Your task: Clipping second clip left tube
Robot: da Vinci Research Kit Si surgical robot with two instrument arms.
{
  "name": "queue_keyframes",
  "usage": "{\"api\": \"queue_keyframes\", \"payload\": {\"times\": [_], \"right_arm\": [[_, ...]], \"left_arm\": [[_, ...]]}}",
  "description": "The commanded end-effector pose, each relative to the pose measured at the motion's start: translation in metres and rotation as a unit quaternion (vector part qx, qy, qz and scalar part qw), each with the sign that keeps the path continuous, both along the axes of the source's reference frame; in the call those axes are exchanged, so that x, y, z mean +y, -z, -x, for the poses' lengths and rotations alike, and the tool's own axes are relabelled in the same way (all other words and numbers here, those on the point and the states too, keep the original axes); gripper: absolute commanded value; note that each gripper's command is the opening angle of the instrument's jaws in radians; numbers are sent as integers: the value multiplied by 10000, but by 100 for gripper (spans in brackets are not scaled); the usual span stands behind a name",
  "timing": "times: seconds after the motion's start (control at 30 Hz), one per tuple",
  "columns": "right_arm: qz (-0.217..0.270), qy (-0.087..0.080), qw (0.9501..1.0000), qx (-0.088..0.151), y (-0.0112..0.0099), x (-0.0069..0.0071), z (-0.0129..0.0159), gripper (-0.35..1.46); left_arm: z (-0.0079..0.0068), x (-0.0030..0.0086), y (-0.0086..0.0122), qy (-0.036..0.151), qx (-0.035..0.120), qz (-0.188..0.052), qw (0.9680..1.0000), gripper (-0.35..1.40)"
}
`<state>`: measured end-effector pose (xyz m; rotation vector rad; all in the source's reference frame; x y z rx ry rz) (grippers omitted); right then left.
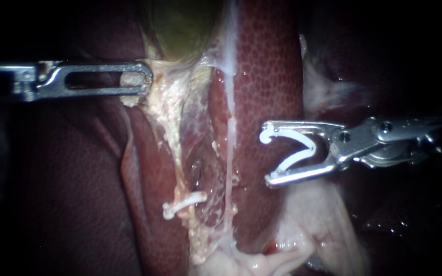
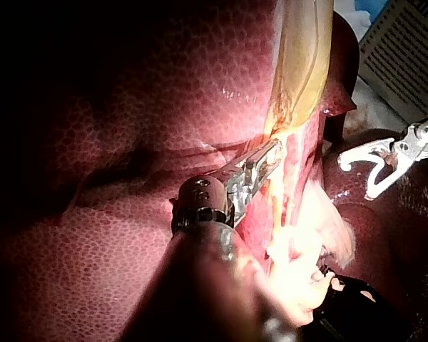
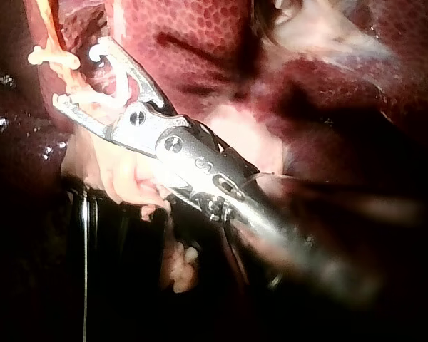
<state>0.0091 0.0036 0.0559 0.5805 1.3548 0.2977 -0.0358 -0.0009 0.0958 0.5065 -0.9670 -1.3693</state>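
Against the liver [image 1: 267, 66], the left instrument [image 1: 139, 82] grips the gallbladder [image 1: 180, 25] at its neck above the left tube [image 1: 172, 133], which bears one clip [image 1: 182, 203]. The right instrument [image 1: 266, 153], jaws wide and carrying an open clip [image 1: 297, 148], hangs apart from that tube. The second clipping is not yet done.

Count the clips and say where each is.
2. One closed clip sits on the left tube; one open clip sits in the right instrument's jaws. Others may be hidden.

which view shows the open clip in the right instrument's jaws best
Endoscope view: the clip shows whole, side-on, an open V held in my right instrument. Left wrist view shows it small and distant; right wrist view shows it close up but partly hidden.
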Motion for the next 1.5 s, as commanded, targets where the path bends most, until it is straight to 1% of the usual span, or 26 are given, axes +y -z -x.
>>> {"api": "queue_keyframes", "payload": {"times": [0.03,0.23,0.37,0.43,0.6,0.73,0.93,1.17,1.27,1.5], "right_arm": [[5,4,10000,2,-1,-1,-1,60],[56,-18,10000,-19,-12,-11,-13,60],[118,19,9999,13,-24,-21,-25,60],[74,29,10000,33,-31,-26,-31,60],[12,93,10000,-26,-47,-37,-46,60],[-37,105,9999,-48,-59,-44,-56,60],[-113,141,9998,-57,-74,-54,-72,60],[-207,136,9996,-102,-89,-63,-91,60],[-223,168,9996,-102,-95,-67,-99,60],[-264,153,9995,-128,-109,-75,-118,60]], "left_arm": [[0,0,0,-1,0,1,10000,-35],[0,-1,1,0,1,0,10000,-35],[0,-1,2,1,2,0,10000,-35],[0,-1,2,2,3,0,10000,-35],[0,-1,3,5,4,-1,10000,-35],[1,-2,4,8,7,-1,10000,-35],[1,-3,6,22,0,4,10000,-35],[2,-4,8,27,4,3,10000,-35],[2,-4,9,29,5,3,10000,-35],[3,-6,11,37,11,3,10000,-35]]}}
